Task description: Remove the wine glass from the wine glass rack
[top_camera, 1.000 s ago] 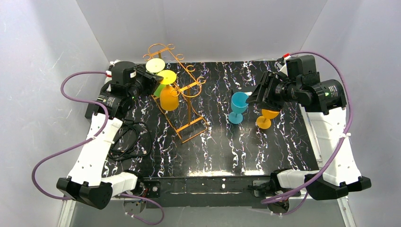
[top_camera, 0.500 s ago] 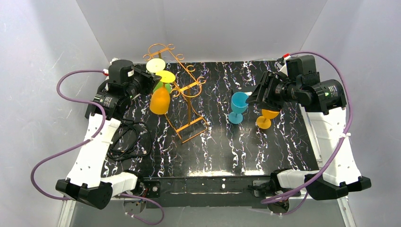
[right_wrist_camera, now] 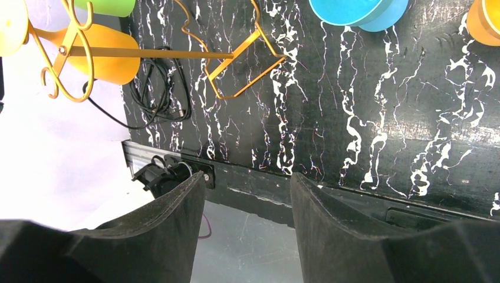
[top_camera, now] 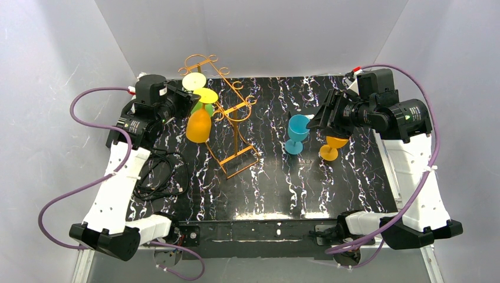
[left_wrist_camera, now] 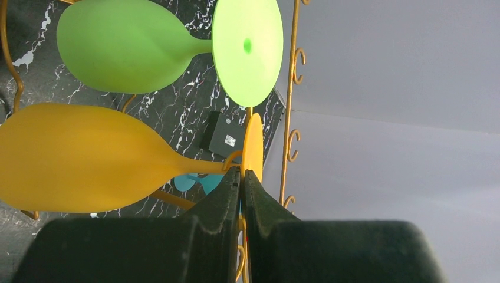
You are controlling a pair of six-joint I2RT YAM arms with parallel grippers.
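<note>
The orange-gold wire rack point(top_camera: 229, 121) stands at the back left of the table. My left gripper point(top_camera: 190, 104) is shut on the foot of a yellow wine glass point(top_camera: 198, 125), which hangs bowl down at the rack's left end. In the left wrist view the fingertips point(left_wrist_camera: 233, 180) pinch the yellow foot edge where it meets the stem, and a rack wire curl sits right by the stem. The yellow bowl point(left_wrist_camera: 82, 156) lies to the left. A green glass point(left_wrist_camera: 124, 53) hangs beyond it. My right gripper point(top_camera: 315, 121) is open and empty beside a blue glass point(top_camera: 296, 132).
An orange glass point(top_camera: 333, 146) stands upright right of the blue glass, under my right arm. A black cable point(top_camera: 159, 174) lies coiled on the table by the left arm. The rack's slanted legs point(right_wrist_camera: 236, 65) reach toward the table's middle. White walls enclose the table.
My left gripper has drawn back to the left with the yellow glass, so its bowl and foot have slid toward the rack's left end. The right arm has not moved.
</note>
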